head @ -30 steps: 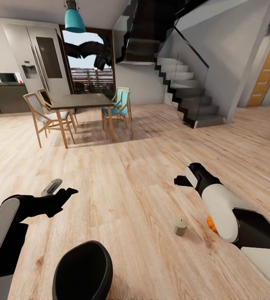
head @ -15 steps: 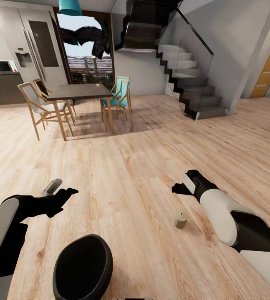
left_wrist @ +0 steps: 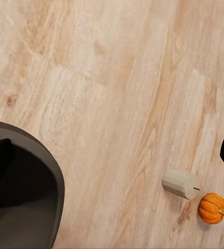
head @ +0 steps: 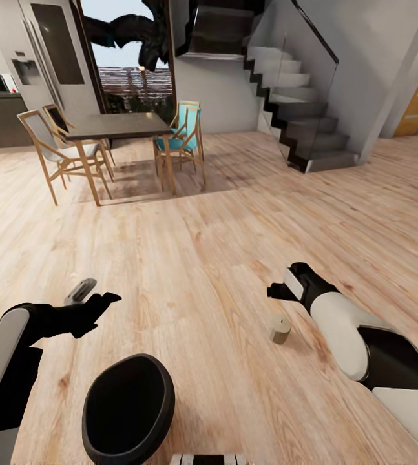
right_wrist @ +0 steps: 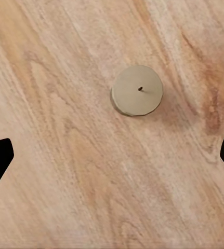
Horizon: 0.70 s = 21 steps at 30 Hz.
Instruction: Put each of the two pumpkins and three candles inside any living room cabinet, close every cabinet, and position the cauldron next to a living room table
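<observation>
Right claw (head: 274,290) hangs over the wood floor (head: 202,258), fingers spread wide with nothing between them; in the right wrist view both tips sit at opposite edges. One candle (head: 279,328) stands upright on the floor, just beside the claw at its 6 o'clock in the head view. A pumpkin (left_wrist: 212,208) lies just beside that candle in the left wrist view. Left claw (head: 95,294) hovers at 9 o'clock, apparently spread, empty. The black cauldron (head: 128,409) sits at 7 o'clock. Dining table (head: 121,126) with chairs stands well apart at 11 o'clock; stairs (head: 299,110) at 1 o'clock.
</observation>
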### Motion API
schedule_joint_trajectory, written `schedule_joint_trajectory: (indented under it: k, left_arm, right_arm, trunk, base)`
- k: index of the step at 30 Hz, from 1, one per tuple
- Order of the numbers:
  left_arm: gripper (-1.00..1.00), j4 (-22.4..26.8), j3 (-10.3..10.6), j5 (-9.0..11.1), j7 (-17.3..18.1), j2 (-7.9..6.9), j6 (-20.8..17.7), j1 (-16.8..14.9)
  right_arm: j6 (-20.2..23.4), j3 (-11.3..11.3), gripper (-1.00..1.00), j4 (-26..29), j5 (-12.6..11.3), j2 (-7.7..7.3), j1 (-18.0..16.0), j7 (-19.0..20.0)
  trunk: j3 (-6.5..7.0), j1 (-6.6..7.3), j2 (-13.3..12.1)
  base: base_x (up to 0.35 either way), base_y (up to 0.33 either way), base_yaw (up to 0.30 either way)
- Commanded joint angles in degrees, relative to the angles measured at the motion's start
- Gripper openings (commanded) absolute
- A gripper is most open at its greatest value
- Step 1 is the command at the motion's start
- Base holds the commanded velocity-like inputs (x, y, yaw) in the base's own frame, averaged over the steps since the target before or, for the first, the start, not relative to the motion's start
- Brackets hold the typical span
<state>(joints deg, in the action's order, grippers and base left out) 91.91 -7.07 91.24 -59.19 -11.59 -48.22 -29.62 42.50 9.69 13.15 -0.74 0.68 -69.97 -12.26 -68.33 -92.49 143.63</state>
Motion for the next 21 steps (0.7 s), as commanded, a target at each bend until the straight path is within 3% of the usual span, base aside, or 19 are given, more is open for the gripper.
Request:
schedule_joint_trajectory:
  k: [1, 4, 6, 7, 10, 12, 13, 14, 16, 19, 21]
  left_arm:
    - [1.00, 0.07, -0.10, 0.53, -0.55, -0.04, -0.87, -0.08]
    - [1.00, 0.11, -0.71, 0.57, -0.45, -0.68, -1.80, -0.06]
    - [1.00, 0.11, -2.49, 0.66, -0.16, -2.45, -2.19, 0.32]
    - [1.00, 0.11, -4.44, 1.16, 0.02, -4.17, -2.76, 0.72]
    - [1.00, 0.09, -8.25, 2.96, 0.17, -7.24, -4.22, 1.62]
    - [1.00, 0.09, -14.17, 5.41, 0.37, -11.63, -5.68, 4.06]
    - [1.00, 0.07, -15.60, 5.80, 0.46, -12.57, -5.90, 4.87]
    - [1.00, 0.07, -15.60, 5.80, 0.46, -12.57, -5.90, 4.87]
    - [1.00, 0.05, -19.44, 6.54, 1.02, -14.47, -6.36, 7.32]
    - [1.00, 0.08, -23.17, 6.95, 2.51, -15.46, -6.66, 9.93]
    - [1.00, 0.10, -29.11, 7.20, 8.23, -16.03, -7.78, 13.95]
  right_arm:
    - [-0.60, 0.38, 1.00, 0.13, 0.05, -0.01, -0.09, -0.24]
    - [-3.06, 0.35, 1.00, 0.12, 0.20, -0.09, -0.19, -0.12]
    - [-4.79, 0.37, 1.00, 0.15, 0.31, -0.16, -0.22, -0.07]
    - [-5.49, 0.37, 1.00, 0.17, 0.35, -0.19, -0.23, -0.01]
    - [-6.17, 0.39, 1.00, 0.20, 0.40, -0.26, -0.21, 0.08]
    - [-6.66, 0.37, 1.00, 0.55, 0.39, -0.36, -0.13, 0.23]
    - [-6.72, 0.36, 1.00, 0.62, 0.39, -0.38, -0.11, 0.27]
    - [-6.72, 0.36, 1.00, 0.62, 0.39, -0.38, -0.11, 0.27]
    - [-6.86, 0.27, 1.00, 0.76, 0.39, -0.40, -0.05, 0.29]
    - [-6.97, 0.14, 1.00, 0.85, 0.43, -0.41, -0.02, 0.34]
    - [-7.05, 0.01, 1.00, 1.30, 0.46, -0.41, 0.07, 0.38]
  trunk:
    - [-0.28, -0.01, 0.04]
    - [-0.94, -0.09, 0.08]
    - [-1.39, -0.14, 0.11]
    - [-1.61, -0.16, 0.12]
    - [-2.27, -0.24, 0.16]
    - [-2.71, -0.29, 0.19]
    - [-2.94, -0.32, 0.20]
    - [-3.16, -0.34, 0.21]
    - [-3.60, -0.40, 0.24]
    - [-4.27, -0.47, 0.28]
    - [-4.71, -0.53, 0.31]
  base:
    - [0.000, 0.000, 0.000]
    - [0.000, 0.000, 0.000]
    - [0.000, 0.000, 0.000]
    - [0.000, 0.000, 0.000]
    - [0.000, 0.000, 0.000]
    - [0.000, 0.000, 0.000]
    - [0.000, 0.000, 0.000]
    - [0.000, 0.000, 0.000]
    - [0.000, 0.000, 0.000]
    - [0.000, 0.000, 0.000]
    - [0.000, 0.000, 0.000]
